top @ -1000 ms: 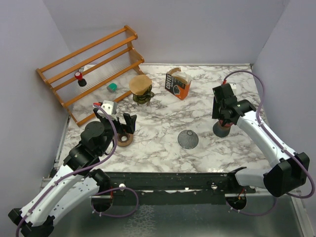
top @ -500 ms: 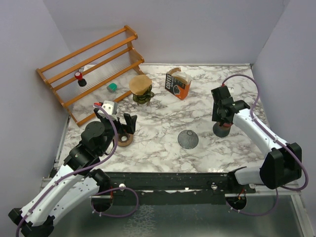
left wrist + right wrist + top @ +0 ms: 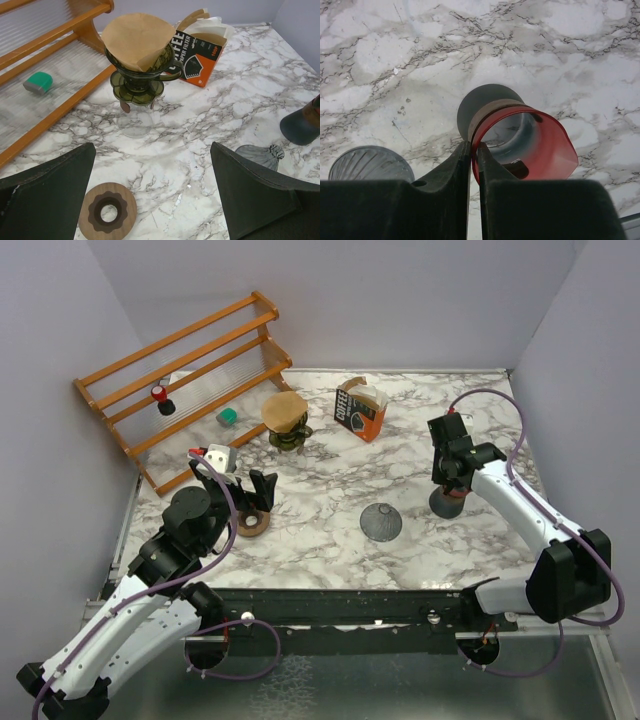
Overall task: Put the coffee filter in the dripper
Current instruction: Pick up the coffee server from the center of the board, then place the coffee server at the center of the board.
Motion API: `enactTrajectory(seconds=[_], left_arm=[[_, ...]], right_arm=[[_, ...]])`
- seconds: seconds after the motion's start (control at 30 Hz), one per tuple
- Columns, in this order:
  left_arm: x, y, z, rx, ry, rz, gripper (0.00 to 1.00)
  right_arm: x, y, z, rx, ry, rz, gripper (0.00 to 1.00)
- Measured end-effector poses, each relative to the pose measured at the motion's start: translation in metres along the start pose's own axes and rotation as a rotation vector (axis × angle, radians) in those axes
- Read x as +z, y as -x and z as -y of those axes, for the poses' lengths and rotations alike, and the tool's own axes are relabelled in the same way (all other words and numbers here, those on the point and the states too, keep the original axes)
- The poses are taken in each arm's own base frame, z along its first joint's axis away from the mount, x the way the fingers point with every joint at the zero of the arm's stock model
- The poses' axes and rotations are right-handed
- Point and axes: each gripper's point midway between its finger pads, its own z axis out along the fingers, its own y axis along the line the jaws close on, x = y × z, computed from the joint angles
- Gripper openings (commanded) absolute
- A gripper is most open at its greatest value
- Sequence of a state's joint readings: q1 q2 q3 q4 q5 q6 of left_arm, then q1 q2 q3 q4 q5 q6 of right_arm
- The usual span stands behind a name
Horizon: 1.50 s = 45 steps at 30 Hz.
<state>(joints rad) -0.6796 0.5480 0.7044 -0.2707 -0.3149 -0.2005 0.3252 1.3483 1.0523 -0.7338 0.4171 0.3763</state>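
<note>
Marble worktop (image 3: 330, 360) with lavender walls and a wooden rack (image 3: 190, 370) at 10 o'clock.

- Task item: the coffee filter (image 3: 137, 40), brown paper, sits opened as a cone in the dark green dripper (image 3: 142, 82), at 11 o'clock from the worktop centre. Its rim stands above the dripper's lip and it looks seated. I judge the placement done.
- The filter box (image 3: 358, 410) stands at 12 o'clock, just beside the dripper, flap open with white filters showing.
- Left gripper (image 3: 262, 485): fingers released and spread wide, holding nothing. It hangs above the wooden ring (image 3: 251, 523) at 8 o'clock, pointing toward the dripper. It is probably parked there to leave the dripper unobstructed.
- Right gripper (image 3: 474, 147): fingers clenched on the rim of the red-tinted carafe (image 3: 550, 145) at 3 o'clock, one finger inside the wall and one outside. A rim pinch suits a thin, open vessel too wide to span.
- The carafe's base appears to rest on the worktop, upright.
- The ribbed grey lid (image 3: 381, 521) lies near the carafe on its 9 o'clock side, apart from it.

Risk: a one-sided rim grip may tilt the carafe if it is lifted.
</note>
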Motion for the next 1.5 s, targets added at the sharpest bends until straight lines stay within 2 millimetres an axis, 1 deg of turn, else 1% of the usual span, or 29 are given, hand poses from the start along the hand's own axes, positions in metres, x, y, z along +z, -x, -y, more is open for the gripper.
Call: enactTrajectory(seconds=[0.1, 0.4, 0.47, 0.57, 0.7, 0.8, 0.93, 1.0, 1.07, 1.17, 1.23, 1.3, 1.37, 1.43, 1.5], left_arm=[[0.000, 0.000, 0.000, 0.000, -0.001, 0.000, 0.99], [0.000, 0.000, 0.000, 0.000, -0.001, 0.000, 0.99], [0.000, 0.000, 0.000, 0.000, -0.001, 0.000, 0.99], [0.000, 0.000, -0.001, 0.000, 0.001, 0.000, 0.99], [0.000, 0.000, -0.001, 0.000, 0.003, 0.000, 0.99], [0.001, -0.001, -0.002, 0.000, 0.006, -0.003, 0.99], [0.003, -0.003, -0.002, 0.003, 0.008, -0.015, 0.99], [0.005, -0.005, -0.003, 0.004, 0.012, -0.020, 0.99], [0.006, -0.006, -0.004, 0.005, 0.018, -0.024, 0.99], [0.008, -0.008, -0.007, 0.007, 0.031, -0.032, 0.99], [0.009, -0.009, -0.008, 0.008, 0.036, -0.037, 0.99], [0.010, -0.010, -0.009, 0.008, 0.041, -0.041, 0.99], [0.011, -0.011, -0.010, 0.009, 0.044, -0.045, 0.99], [0.012, -0.012, -0.011, 0.010, 0.047, -0.049, 0.99], [0.013, -0.012, -0.011, 0.010, 0.050, -0.052, 0.99]], right_arm=[[0.000, 0.000, 0.000, 0.001, 0.000, 0.001, 0.01], [-0.003, 0.005, -0.005, 0.009, 0.024, 0.006, 0.01], [-0.007, 0.012, -0.009, 0.014, 0.051, 0.019, 0.01], [-0.019, 0.030, -0.017, 0.024, 0.102, 0.059, 0.01], [-0.041, 0.056, -0.026, 0.036, 0.183, 0.130, 0.01], [-0.058, 0.072, -0.036, 0.032, 0.260, 0.170, 0.01], [-0.077, 0.086, -0.053, 0.007, 0.348, 0.209, 0.01], [-0.089, 0.091, -0.064, -0.017, 0.384, 0.231, 0.01], [-0.104, 0.094, -0.079, -0.054, 0.427, 0.258, 0.01], [-0.134, 0.094, -0.108, -0.121, 0.513, 0.301, 0.01], [-0.153, 0.091, -0.129, -0.169, 0.573, 0.322, 0.01], [-0.168, 0.085, -0.146, -0.217, 0.621, 0.334, 0.01], [-0.180, 0.073, -0.166, -0.286, 0.672, 0.333, 0.01], [-0.185, 0.062, -0.182, -0.344, 0.701, 0.324, 0.01], [-0.187, 0.046, -0.199, -0.417, 0.724, 0.307, 0.01]])
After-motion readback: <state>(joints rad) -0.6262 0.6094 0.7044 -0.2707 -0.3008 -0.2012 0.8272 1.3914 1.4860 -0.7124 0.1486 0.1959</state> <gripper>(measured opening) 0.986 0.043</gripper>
